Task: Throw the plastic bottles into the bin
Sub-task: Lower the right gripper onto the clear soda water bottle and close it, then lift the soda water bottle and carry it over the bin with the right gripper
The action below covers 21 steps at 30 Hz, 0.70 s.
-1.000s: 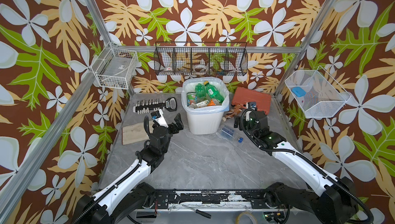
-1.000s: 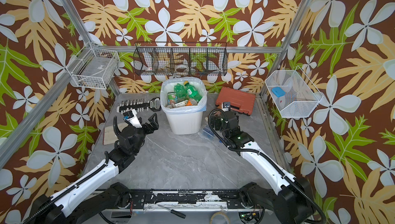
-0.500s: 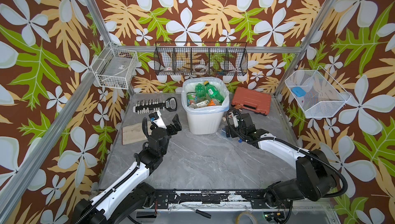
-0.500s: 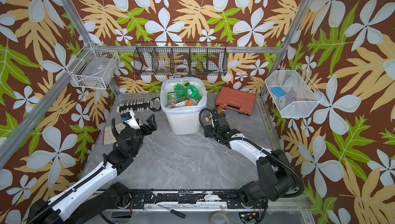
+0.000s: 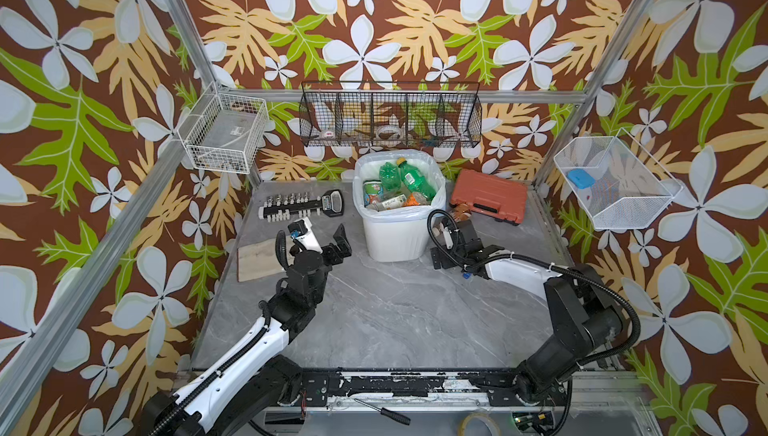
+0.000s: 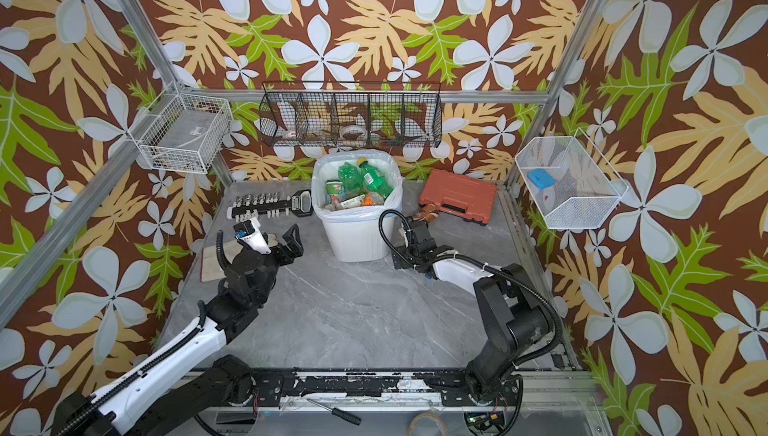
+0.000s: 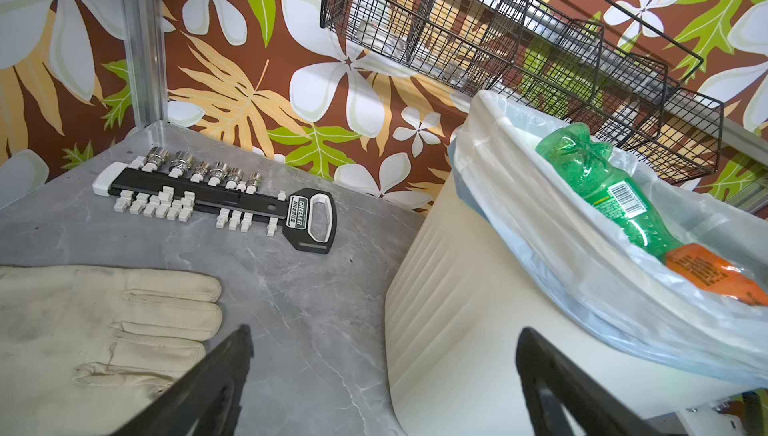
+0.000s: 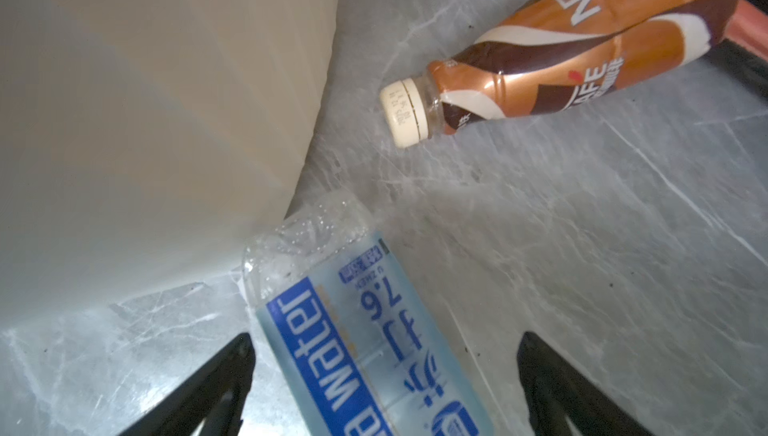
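A staged robot test cell. Aluminium posts [image 5: 180,18] carry floral-print panels [image 5: 374,18] behind the bin [image 5: 395,238]. A socket rail [image 5: 291,205] and tool case [image 5: 490,195] flank it.

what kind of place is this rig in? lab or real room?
Probably a staged robot test cell, not a real room: aluminium frame posts and printed floral wall panels, two arms on a base rail at a marble-look tabletop, wire baskets hung on the walls.

White word "water" on a blue band and blue "7.6" on the clear bottle [image 8: 365,330], white letters "NE" and "AFE" on the brown bottle [image 8: 540,68], "GREENER" on the black socket rack [image 7: 216,200] handle, a bar code on the green bottle [image 7: 602,188], its numbers too small to read
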Tool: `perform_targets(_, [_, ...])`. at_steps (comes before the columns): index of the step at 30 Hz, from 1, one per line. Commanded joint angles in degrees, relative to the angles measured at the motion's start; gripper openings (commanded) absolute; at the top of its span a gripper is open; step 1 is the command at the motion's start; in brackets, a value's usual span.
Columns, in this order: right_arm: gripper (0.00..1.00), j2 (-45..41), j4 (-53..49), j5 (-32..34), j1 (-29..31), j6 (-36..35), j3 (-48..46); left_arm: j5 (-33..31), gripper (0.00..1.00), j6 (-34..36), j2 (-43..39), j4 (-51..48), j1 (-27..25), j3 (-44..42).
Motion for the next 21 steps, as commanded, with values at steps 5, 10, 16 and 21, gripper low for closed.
perform_targets(5, [0.85,1.89,1.27,-0.29,0.01,0.6,-0.48,-0.53,1.0,0.47,0.69,0.61,0.19,0.15])
perform_targets(10, [0.66,1.74,1.42,0.41,0.01,1.29,-0.82,-0.8,1.0,0.56,0.98,0.6,0.19,0.15])
perform_targets(16, [0.55,-2.21,1.3,1.88,0.01,2.5,-2.56,-1.7,1.0,-0.05,1.96,0.6,0.36,-0.07])
perform_targets(21, [0.53,-7.74,-0.4,4.32,0.01,4.05,-3.36,-0.61,1.0,-1.84,3.37,0.78,1.96,-0.32])
